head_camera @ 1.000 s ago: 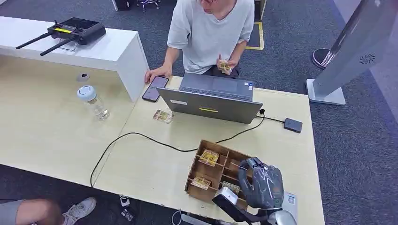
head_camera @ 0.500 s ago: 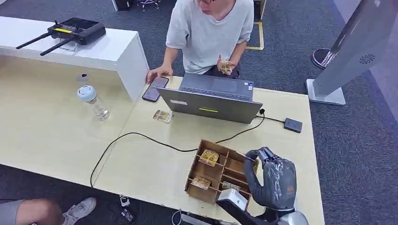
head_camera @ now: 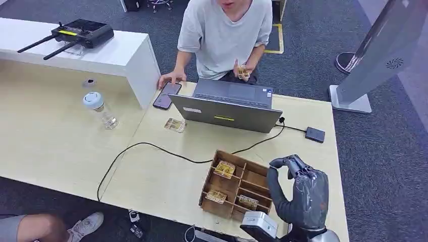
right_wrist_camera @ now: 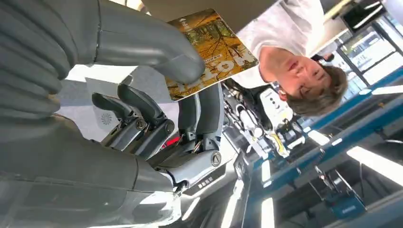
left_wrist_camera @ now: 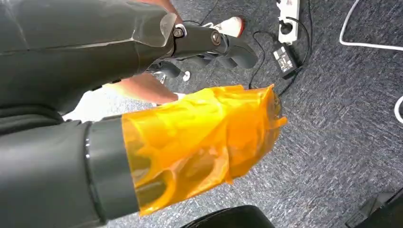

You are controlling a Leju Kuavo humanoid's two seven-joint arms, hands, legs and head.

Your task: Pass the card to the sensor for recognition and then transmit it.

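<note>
My right hand (head_camera: pixel 301 194) is raised upright just right of the wooden divided box (head_camera: pixel 233 184), near the table's front edge. In the right wrist view its thumb (right_wrist_camera: pixel 157 47) and a finger pinch a card (right_wrist_camera: pixel 216 50) with an autumn-leaf print. Other such cards lie in the box's compartments (head_camera: pixel 224 169). The small black sensor (head_camera: pixel 315 134) lies on the table beyond the hand, cabled to the laptop (head_camera: pixel 227 108). My left hand (left_wrist_camera: pixel 190 123), its thumb wrapped in orange film, hangs over the grey carpet and holds nothing.
A person (head_camera: pixel 224 30) sits behind the laptop, one hand on a phone (head_camera: pixel 166 94), the other holding small cards (head_camera: pixel 243 71). One card (head_camera: pixel 175 125) lies loose on the table. A bottle (head_camera: pixel 101 109) stands at the left. A black cable (head_camera: pixel 151 146) crosses the table.
My right hand has risen out of the box and moved right, turning upright with the card in it. The person has barely moved.
</note>
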